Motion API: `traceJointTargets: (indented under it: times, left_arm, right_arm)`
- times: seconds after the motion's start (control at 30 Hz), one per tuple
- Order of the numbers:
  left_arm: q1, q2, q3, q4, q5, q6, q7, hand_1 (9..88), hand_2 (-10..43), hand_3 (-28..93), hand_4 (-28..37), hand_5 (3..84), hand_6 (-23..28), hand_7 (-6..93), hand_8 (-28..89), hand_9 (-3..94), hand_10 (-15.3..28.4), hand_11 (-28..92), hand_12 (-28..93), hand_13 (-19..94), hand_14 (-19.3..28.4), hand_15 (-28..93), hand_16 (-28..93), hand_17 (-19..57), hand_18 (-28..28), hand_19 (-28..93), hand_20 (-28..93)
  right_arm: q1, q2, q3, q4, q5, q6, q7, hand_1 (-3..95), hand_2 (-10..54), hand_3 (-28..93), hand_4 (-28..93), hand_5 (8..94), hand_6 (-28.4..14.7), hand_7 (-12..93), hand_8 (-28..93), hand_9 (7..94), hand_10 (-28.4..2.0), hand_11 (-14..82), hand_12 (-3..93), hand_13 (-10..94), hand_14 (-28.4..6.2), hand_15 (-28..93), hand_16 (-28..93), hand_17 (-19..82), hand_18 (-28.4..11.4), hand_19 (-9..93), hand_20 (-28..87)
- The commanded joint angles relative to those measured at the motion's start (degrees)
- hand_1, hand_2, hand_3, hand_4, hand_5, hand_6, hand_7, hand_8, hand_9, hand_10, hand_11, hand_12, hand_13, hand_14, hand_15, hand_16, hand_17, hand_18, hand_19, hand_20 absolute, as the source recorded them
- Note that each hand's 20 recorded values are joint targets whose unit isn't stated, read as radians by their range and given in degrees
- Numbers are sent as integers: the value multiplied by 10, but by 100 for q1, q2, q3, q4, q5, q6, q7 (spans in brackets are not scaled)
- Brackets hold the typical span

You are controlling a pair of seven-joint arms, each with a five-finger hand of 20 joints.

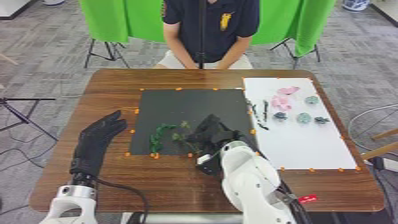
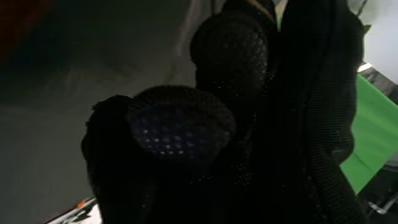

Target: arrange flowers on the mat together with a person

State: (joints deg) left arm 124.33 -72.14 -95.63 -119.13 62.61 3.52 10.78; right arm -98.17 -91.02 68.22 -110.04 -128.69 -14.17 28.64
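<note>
My right hand is over the right part of the dark mat. It holds a light green sprig. Farther left is a curly green stem near the front edge. In the right wrist view, my right hand has a thin light stem-like piece near its far end. Left of the mat, my left hand is over the table with straight fingers.
A white sheet at the right holds pink flowers, several grey-green succulents and thin dark green stems. Small orange markers line the edges of mat and sheet on the wooden table.
</note>
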Motion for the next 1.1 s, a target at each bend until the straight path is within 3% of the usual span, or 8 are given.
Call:
traceJointTargets:
  times: [0.03, 0.27, 0.6, 0.83, 0.87, 0.9, 0.97, 1.1]
  left_arm:
    - [46, -5, -1, 19, 38, -89, -75, 244, -27, 645, -210, 455, 44, 115, -62, 458, 128, 162, 126, 369, 157, 106, 28, 47, 124, 79, 168]
    - [24, -5, 6, 34, 35, -126, -86, 245, -29, 646, -212, 455, 42, 117, -62, 458, 127, 161, 125, 368, 155, 107, 27, 47, 124, 77, 170]
    - [5, 1, -9, 52, 26, -163, -122, 245, -29, 644, -213, 454, 42, 118, -63, 458, 127, 162, 125, 367, 156, 107, 26, 47, 124, 75, 170]
    - [-32, -12, -24, 66, 37, -211, -136, 246, -30, 645, -211, 453, 43, 115, -63, 457, 128, 160, 124, 366, 156, 106, 27, 47, 125, 75, 170]
    - [-31, -16, -28, 67, 38, -219, -142, 245, -30, 645, -211, 453, 43, 115, -63, 457, 128, 159, 125, 365, 155, 106, 27, 47, 125, 75, 170]
    - [-24, -18, -36, 65, 39, -223, -136, 245, -30, 645, -211, 453, 43, 114, -63, 457, 128, 159, 125, 365, 155, 106, 27, 46, 125, 75, 170]
    - [-14, -29, -45, 63, 33, -223, -127, 245, -30, 645, -210, 451, 43, 111, -62, 456, 127, 158, 126, 365, 156, 106, 28, 46, 125, 75, 171]
    - [5, -38, -55, 55, 40, -227, -104, 246, -29, 643, -211, 451, 44, 107, -61, 455, 127, 154, 127, 363, 157, 106, 29, 46, 125, 74, 171]
  right_arm:
    - [55, -131, -94, 185, -186, 106, -152, 803, -95, -283, 384, 919, 19, 203, 81, 937, -85, 400, 174, 937, 2, 598, 190, 730, -76, 932, 385]
    - [77, -116, -176, 274, -249, 160, -269, 764, -95, -283, 393, 918, 17, 197, 84, 937, -86, 402, 172, 937, 2, 599, 188, 731, -73, 932, 366]
    - [21, -102, -61, 345, -442, 263, -401, 670, -95, -283, 548, 901, 14, 171, 38, 937, -95, 375, 179, 937, -7, 581, 194, 723, -77, 932, 347]
    - [-172, 185, -27, -198, -371, 380, -430, 647, -95, -283, 616, 896, 13, 175, -12, 937, -98, 362, 183, 937, -8, 578, 195, 721, -78, 932, 344]
    - [-225, 274, -51, -331, -292, 401, -415, 480, -95, 228, 230, 886, 11, 208, -52, 937, -98, 363, 186, 937, -10, 580, 195, 721, -84, 932, 340]
    - [-318, 357, -68, -486, -253, 378, -432, 363, -95, 628, -160, 892, 14, 189, -62, 937, -97, 361, 184, 937, -9, 577, 196, 721, -78, 932, 342]
    - [-484, 560, -127, -742, -164, 334, -463, 324, -95, 740, -275, 894, 16, 189, -98, 937, -97, 360, 182, 937, -9, 573, 197, 722, -76, 932, 338]
    - [-757, 914, -231, -1078, -4, -44, -442, 306, -95, 741, -275, 895, 19, 190, -103, 937, -97, 359, 179, 937, -10, 572, 195, 722, -76, 932, 337]
